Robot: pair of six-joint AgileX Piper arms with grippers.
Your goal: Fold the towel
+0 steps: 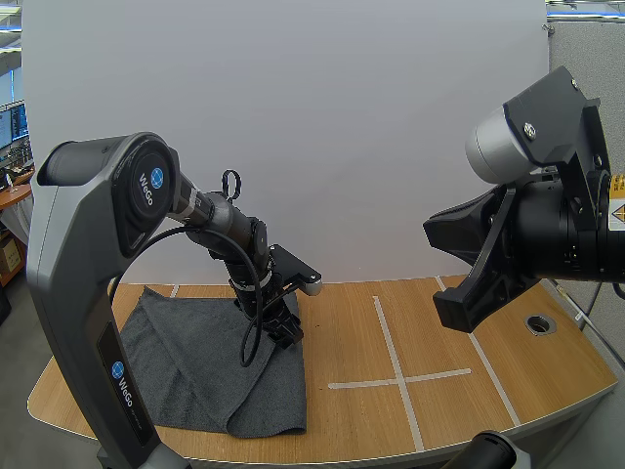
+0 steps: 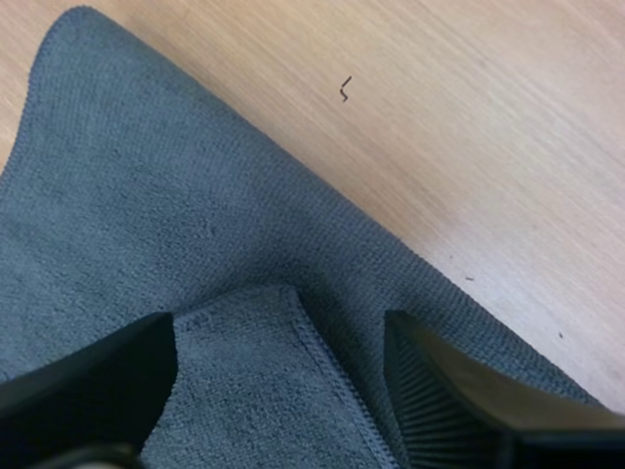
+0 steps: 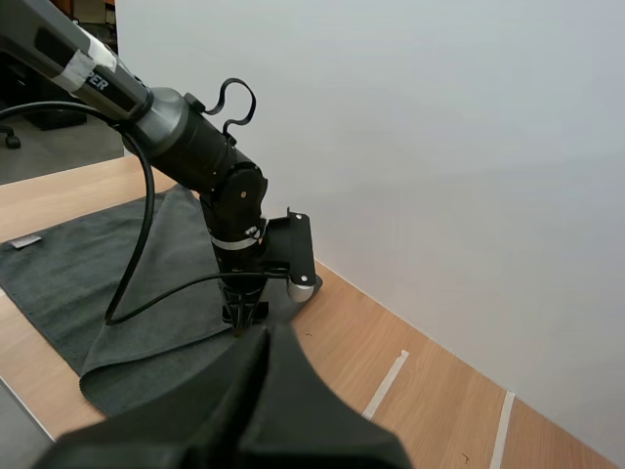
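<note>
Wooden table (image 1: 371, 332) carries the grey towel (image 1: 195, 362) at its left; left gripper (image 2: 280, 332) stands wide open over a folded corner, right gripper (image 3: 269, 342) closed on nothing, raised at right

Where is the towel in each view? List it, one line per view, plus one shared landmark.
High view: towel lies on the table's left half, under the left gripper.
Left wrist view: towel under the open fingers, a folded-over corner between them.
Right wrist view: towel beneath the left gripper.
Shared landmark: the left gripper.
</note>
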